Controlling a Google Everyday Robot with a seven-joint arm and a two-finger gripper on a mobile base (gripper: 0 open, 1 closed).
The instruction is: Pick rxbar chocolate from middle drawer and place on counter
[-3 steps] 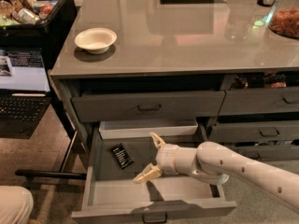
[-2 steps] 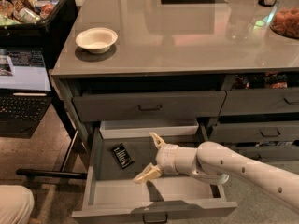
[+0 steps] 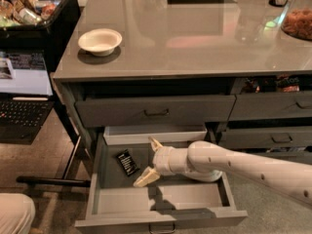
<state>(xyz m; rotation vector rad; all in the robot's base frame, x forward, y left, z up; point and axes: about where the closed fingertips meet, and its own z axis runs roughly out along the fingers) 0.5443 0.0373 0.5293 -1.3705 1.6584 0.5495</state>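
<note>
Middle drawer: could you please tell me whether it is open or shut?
Open. The middle drawer is pulled out, its floor bared with the rxbar lying there; the open pincer hangs inside beside it.

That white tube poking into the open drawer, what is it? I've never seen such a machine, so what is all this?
It is a robot's arm, seen by one camera looking down at a cabinet from the front. At its end is the gripper: two pale fingers, spread open inside the pulled-out middle drawer and holding nothing. Just to their left in the picture lies the rxbar chocolate, a small black wrapped bar. Above is the glossy grey counter, with a white bowl on it.
</note>
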